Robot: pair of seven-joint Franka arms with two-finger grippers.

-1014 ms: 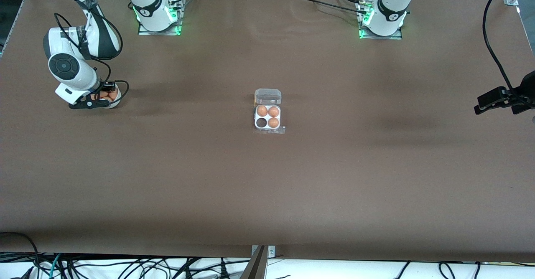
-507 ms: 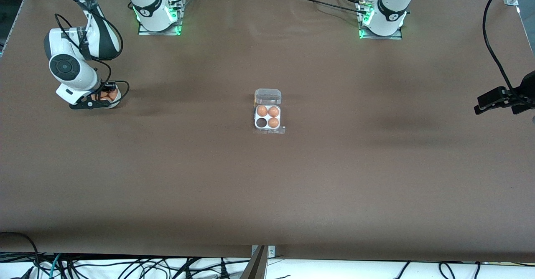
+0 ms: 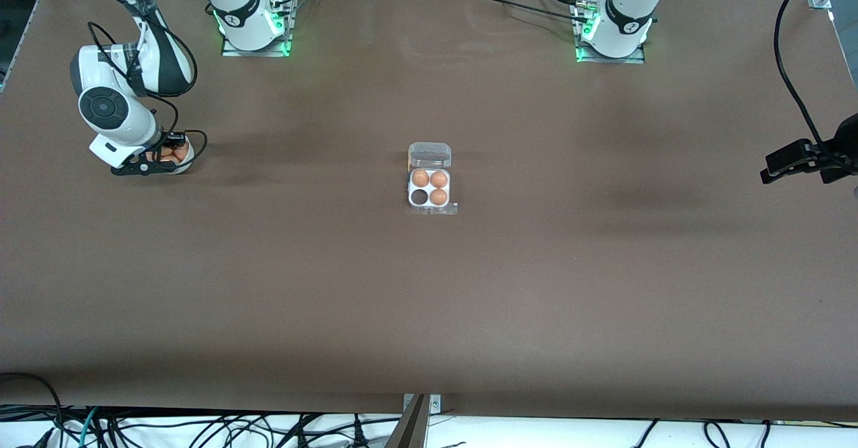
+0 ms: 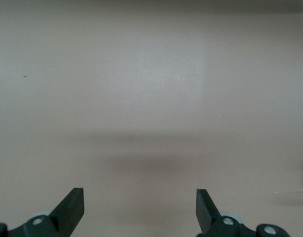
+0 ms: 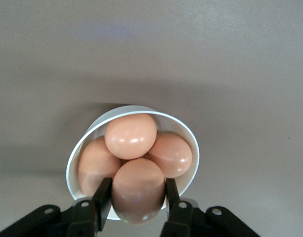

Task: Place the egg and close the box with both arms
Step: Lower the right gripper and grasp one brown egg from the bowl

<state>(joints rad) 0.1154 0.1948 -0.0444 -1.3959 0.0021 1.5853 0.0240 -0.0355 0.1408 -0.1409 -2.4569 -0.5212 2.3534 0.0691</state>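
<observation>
Fingers (image 5: 103, 197) of the right gripper (image 5: 136, 202) are pinching an egg (image 5: 138, 190) from both sides, right down in a white bowl (image 5: 191, 143) with three more eggs (image 5: 130, 136) piled in it. That bowl (image 3: 182, 161) sits at the right arm's end of the table (image 3: 268, 287), mostly hidden under the wrist in the front view.

Moving along to the middle of the table, the box (image 3: 430, 188) lies with its clear lid (image 3: 430, 155) flipped open toward the bases. Three cells have eggs in them; the empty cell (image 3: 419, 197) is on the camera-side row, toward the right arm's end.

Over at the left arm's end, the left gripper (image 3: 781, 164) just hangs above bare table, waiting, fingers (image 4: 72, 205) spread wide with nothing between them.
</observation>
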